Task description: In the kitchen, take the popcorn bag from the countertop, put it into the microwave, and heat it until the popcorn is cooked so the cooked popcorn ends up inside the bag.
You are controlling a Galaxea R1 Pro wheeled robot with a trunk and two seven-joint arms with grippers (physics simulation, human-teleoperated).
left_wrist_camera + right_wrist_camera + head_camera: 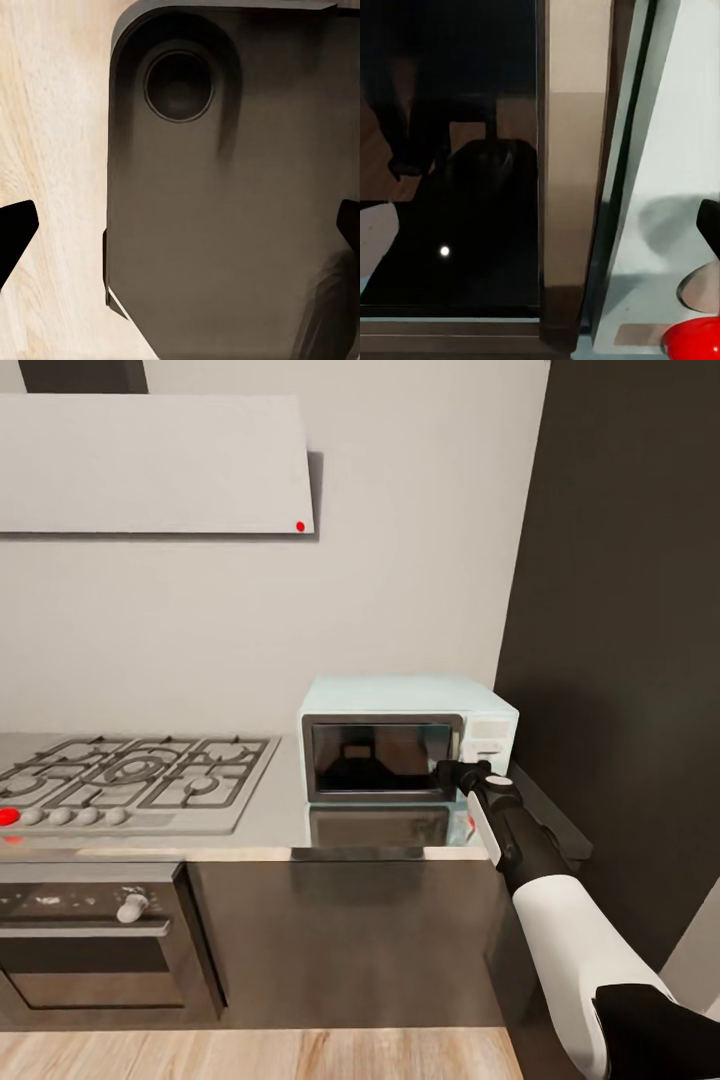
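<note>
**R arm at microwave door edge; bag not located**

Microwave [405, 740] sits at the worktop's [270, 830] right end, back against the wall, close to the dark tall cabinet [620, 640]. Door looks shut: glass flush w/ front, reflecting the room.

R gripper [462, 772] is extended to the door's right edge, where glass meets the white knob panel. Prob. there because that seam is where the door gets pulled open; bag can't go in until then. In the R wrist view the dark glass [450, 150], the door frame strip [577, 150] and the pale panel [682, 135] are very close. One dark fingertip [709, 225] shows at the frame edge, a red knob [694, 341] beside it. Spread or pinched: can't tell; nothing visibly held.

L gripper [180, 232]: fingertips [15, 232] at opposite edges of its view, so spread wide, holding nothing. It points down at a dark robot base part [225, 210] over wood floor [52, 150]. Reads as parked, out of the way.

Popcorn bag: not located in these views; the worktop stretch between hob [130, 775] and microwave carries no bag.

Judgement: early stage, door-opening step. Risk: fingers slip off the thin door edge or nudge the light microwave back.
</note>
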